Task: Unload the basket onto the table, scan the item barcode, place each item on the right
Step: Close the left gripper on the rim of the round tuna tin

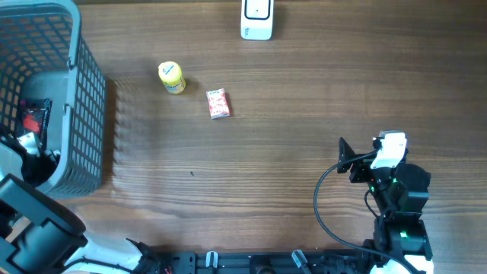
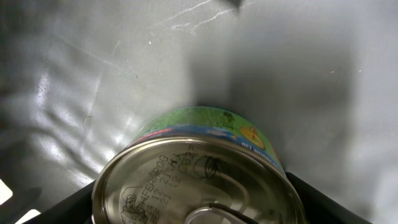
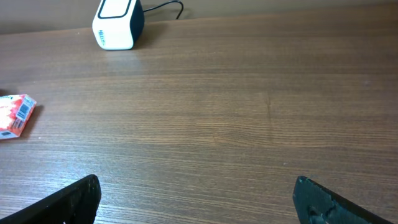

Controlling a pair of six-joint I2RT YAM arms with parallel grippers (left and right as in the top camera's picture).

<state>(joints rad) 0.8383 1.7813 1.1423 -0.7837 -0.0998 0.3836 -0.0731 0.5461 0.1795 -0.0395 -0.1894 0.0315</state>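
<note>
Overhead: 1 basket [image 1: 90,99], 1 scanner [image 1: 256,19], 1 jar [image 1: 172,77], 1 pkt [image 1: 218,103]

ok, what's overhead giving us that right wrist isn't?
Only overhead: the grey basket at the far left, the small yellow container, and the left arm reaching into the basket.
Only right wrist: the cable trailing off the white scanner, and a barcode on the end of the red packet.
Both: that scanner, that packet, the wooden table and the open right hand.
</note>
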